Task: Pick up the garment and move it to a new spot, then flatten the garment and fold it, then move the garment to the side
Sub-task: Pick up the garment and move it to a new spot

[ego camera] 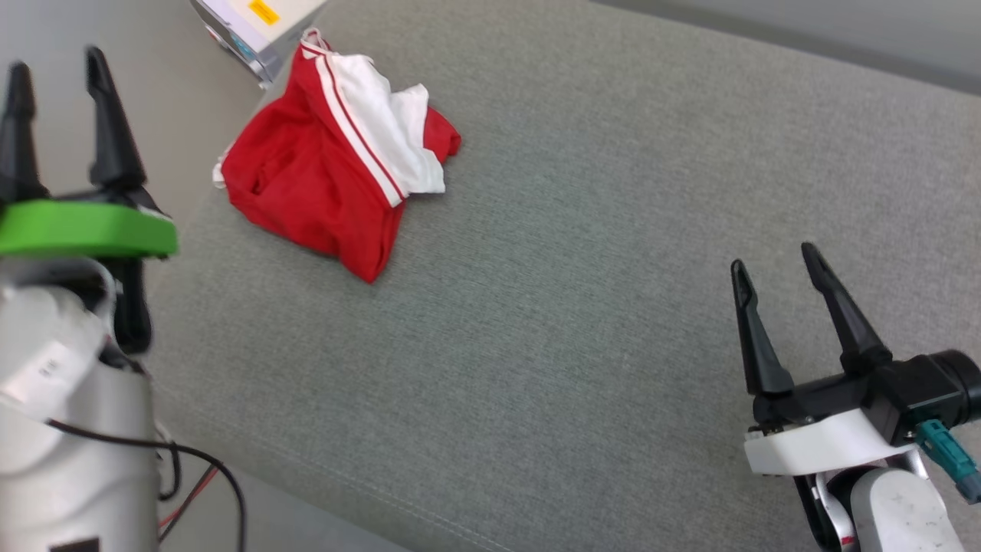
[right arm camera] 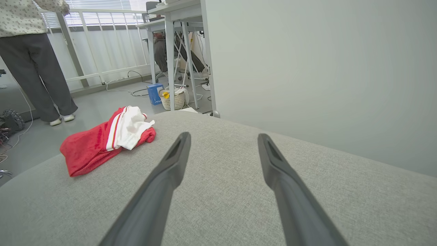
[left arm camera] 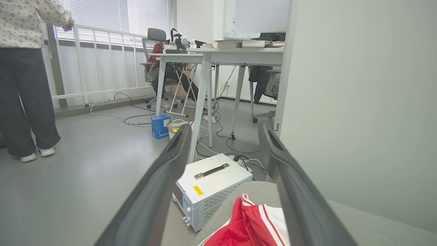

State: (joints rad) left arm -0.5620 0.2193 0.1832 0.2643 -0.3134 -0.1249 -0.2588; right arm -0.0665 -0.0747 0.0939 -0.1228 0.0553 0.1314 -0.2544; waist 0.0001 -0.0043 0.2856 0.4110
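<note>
The garment lies crumpled in a heap near the far left corner of the grey cushioned surface, red with a white sleeve and striped trim on top. In the right wrist view the garment sits to the left, well ahead of the fingers. A corner of the garment shows low between the left fingers. My left gripper stands open at the left edge, off the cushion, apart from the cloth. At the lower right my right gripper hangs open over bare cushion, far from the garment.
A white power supply box stands on the floor by the cushion's far left corner. A person stands on the floor beyond. A pale wall rises behind the cushion. Desks, a blue box and cables crowd the floor.
</note>
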